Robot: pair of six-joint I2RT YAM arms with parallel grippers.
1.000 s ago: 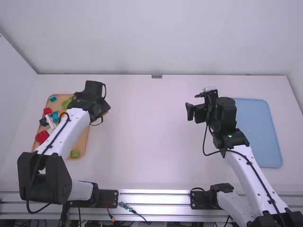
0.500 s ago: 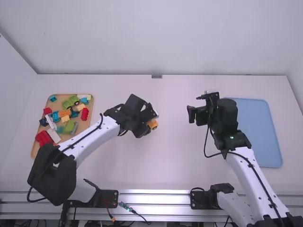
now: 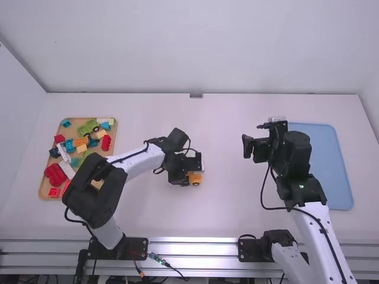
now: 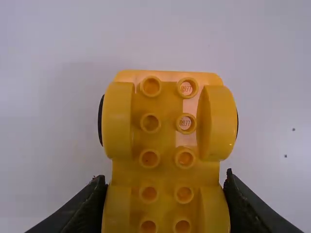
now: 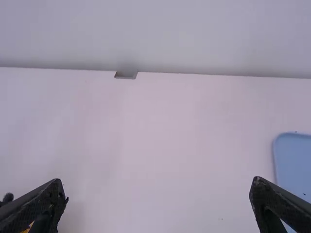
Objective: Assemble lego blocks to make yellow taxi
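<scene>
- Left gripper (image 4: 165, 179): closed about a yellow wheeled base (image 4: 163, 170), one finger along each flank; the base lies at mid-table, nearer the left arm. Whether its wheels touch the white table (image 3: 148, 219) cannot be told.
- Right gripper (image 5: 158, 182): fingers spread wide with nothing between them, before the blue tray (image 3: 323, 160).
- Step in hand, as judged: placing the base as the taxi's foundation, with the body bricks yet to be added.
- Recommended handling: keep the studs upward and the base level, lower until all wheels bear evenly, then part the fingers symmetrically. A lopsided release could roll or turn it; the right gripper might steady one end.
- Base: glossy, moulded plastic, with paired rows of hollow round studs, rounded wheel arches and dark wheels at the sides. Smooth flanks probably afford modest friction.
- Stock: a tan tray (image 3: 44, 190) with rounded corners carries rigid, studded pieces, among them a red block (image 3: 55, 174), a long white block (image 3: 64, 152), an orange brick (image 3: 81, 141) and a green wheeled piece (image 3: 89, 126).
</scene>
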